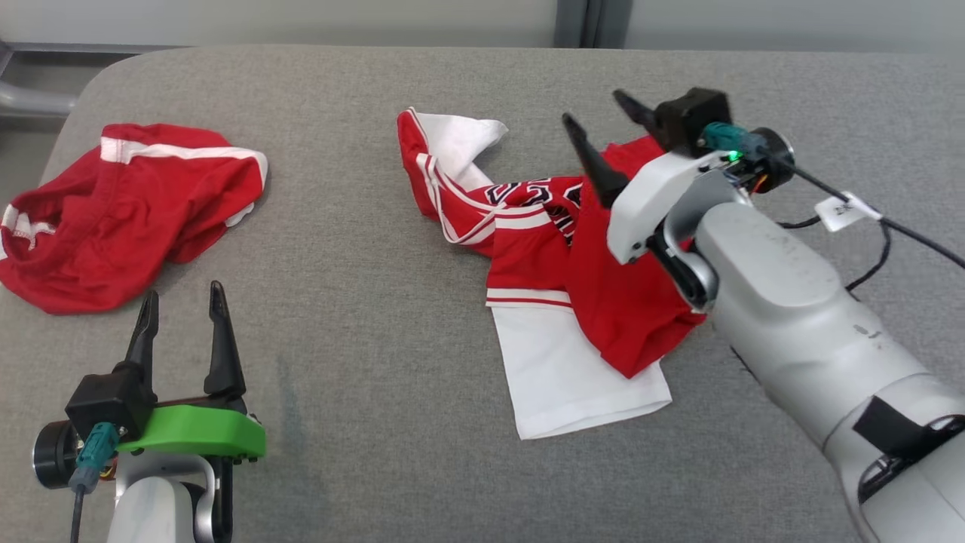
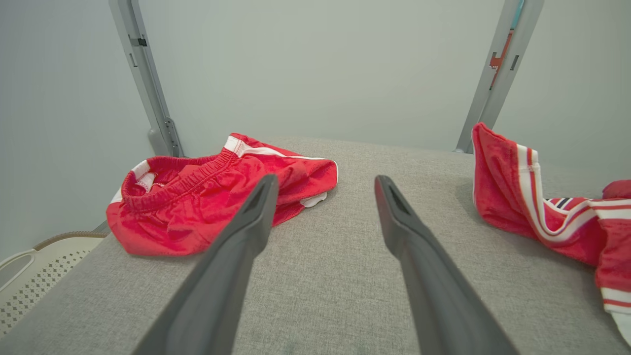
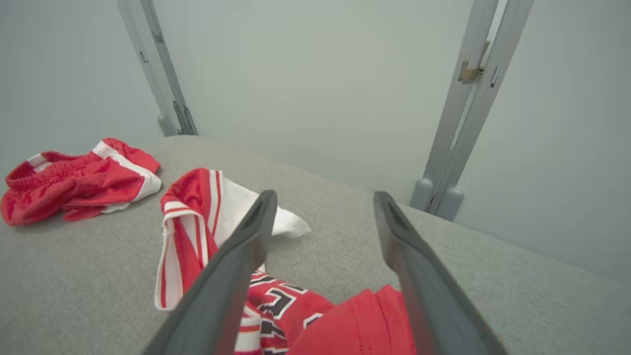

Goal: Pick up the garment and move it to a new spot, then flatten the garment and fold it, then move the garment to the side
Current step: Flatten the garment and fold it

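Observation:
The garment [image 1: 528,256], a red and white jersey with dark lettering, lies crumpled on the grey padded table [image 1: 362,362] right of centre. A white part of it spreads toward the front. My right gripper [image 1: 592,105] hovers over its far right part, open, with nothing between the fingers. In the right wrist view the jersey [image 3: 355,320] lies below the open right gripper [image 3: 324,195]. My left gripper [image 1: 184,290] stands open and empty at the front left, apart from the jersey [image 2: 498,187]. The left wrist view shows the left gripper [image 2: 326,178] over bare table.
Red shorts [image 1: 143,211] with white trim lie bunched at the table's left side, also seen as the shorts [image 2: 207,207] and shorts [image 3: 74,182]. Grey frame posts [image 3: 463,113] stand behind the far edge. A perforated white basket [image 2: 29,281] sits below the table's left edge.

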Motion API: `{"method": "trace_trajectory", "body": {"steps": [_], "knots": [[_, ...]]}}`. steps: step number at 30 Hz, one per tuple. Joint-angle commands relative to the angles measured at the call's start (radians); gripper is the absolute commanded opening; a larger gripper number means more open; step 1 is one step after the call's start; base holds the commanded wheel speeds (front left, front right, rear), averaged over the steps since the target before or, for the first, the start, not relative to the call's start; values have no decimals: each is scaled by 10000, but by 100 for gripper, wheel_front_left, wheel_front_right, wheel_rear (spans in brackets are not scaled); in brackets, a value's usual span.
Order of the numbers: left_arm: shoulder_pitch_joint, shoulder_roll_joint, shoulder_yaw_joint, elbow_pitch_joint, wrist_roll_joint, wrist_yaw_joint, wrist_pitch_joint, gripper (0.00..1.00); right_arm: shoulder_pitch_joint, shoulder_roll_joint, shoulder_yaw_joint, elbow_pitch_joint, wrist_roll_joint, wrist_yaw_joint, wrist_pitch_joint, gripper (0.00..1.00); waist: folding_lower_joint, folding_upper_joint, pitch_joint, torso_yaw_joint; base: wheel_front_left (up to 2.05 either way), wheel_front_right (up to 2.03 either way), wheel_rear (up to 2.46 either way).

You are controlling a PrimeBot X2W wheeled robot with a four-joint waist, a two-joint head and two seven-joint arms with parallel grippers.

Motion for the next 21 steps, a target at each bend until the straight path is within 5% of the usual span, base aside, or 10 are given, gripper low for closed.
{"method": "trace_trajectory", "body": {"steps": [1,9,21], "knots": [[146,67,77,-58,144,-12,-4,100,321,-324,-536,-608,-137,-3,-52,100,0,-1,-198,-332,0,0,0],[490,117,357,-245,288,-40,-4,100,3179,-1069,-3750,-4255,-1704,-3,-50,100,0,-1,-482,-987,0,0,0],[631,120,410,-325,445,-84,-4,100,7320,-194,-6322,-7864,-2965,-2,-53,100,0,-1,-648,-1361,0,0,0]]}}
